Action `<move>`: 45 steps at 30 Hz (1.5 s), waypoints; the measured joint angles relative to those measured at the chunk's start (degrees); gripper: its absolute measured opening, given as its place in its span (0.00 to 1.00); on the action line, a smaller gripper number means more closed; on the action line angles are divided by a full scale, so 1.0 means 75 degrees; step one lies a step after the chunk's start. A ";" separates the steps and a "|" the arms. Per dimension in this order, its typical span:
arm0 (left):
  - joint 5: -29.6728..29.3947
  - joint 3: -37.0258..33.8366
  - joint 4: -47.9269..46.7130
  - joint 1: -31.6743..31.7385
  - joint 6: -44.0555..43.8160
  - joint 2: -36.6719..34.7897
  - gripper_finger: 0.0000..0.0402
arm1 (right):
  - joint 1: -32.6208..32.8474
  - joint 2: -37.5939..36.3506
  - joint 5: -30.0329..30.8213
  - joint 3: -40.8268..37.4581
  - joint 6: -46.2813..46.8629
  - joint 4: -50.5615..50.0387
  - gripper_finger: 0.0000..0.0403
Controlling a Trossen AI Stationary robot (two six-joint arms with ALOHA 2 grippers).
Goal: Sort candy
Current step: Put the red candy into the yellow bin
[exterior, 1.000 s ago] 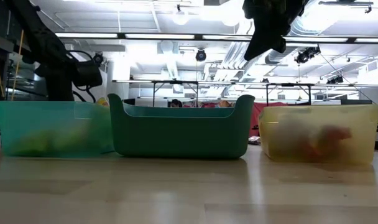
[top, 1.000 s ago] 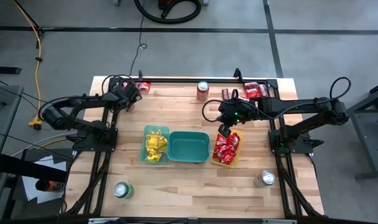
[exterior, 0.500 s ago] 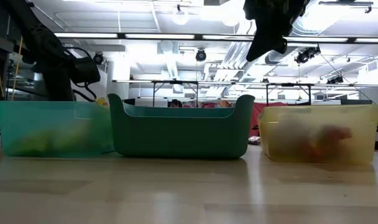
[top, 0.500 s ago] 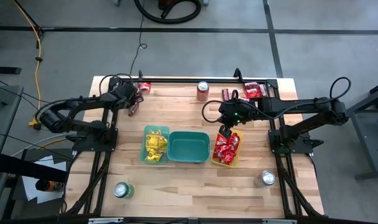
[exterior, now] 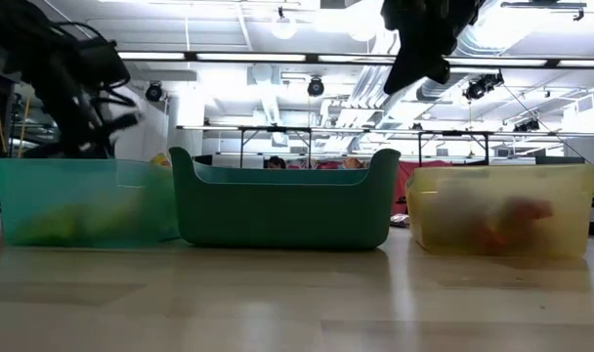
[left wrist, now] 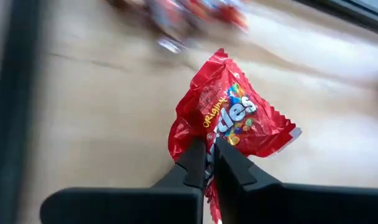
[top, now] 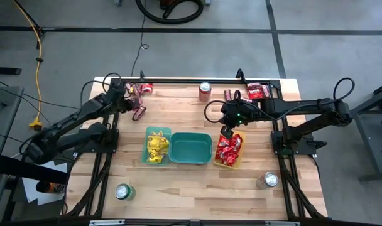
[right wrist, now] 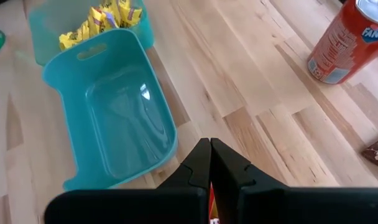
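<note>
Partly sorted, yellow packets (top: 156, 146) and red ones (top: 229, 149) fill two bins, while the left gripper (left wrist: 209, 163) pinches a red packet (left wrist: 231, 115); the right gripper (right wrist: 210, 163) is closed above the yellow bin (top: 239, 164), and piles (top: 257, 91) remain on the worktop (top: 178, 182)

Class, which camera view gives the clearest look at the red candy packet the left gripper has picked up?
The left wrist view: the red packet fills the frame, printed face readable, pinched by the left gripper at one edge. The high view shows it only as a small red speck at the gripper. The low view and right wrist view do not show it.
</note>
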 joint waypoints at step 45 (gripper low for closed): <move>0.0129 0.3864 0.4586 -0.5357 0.7503 0.2542 0.00 | 0.0000 0.0863 -0.0432 0.0000 0.1435 0.7163 0.54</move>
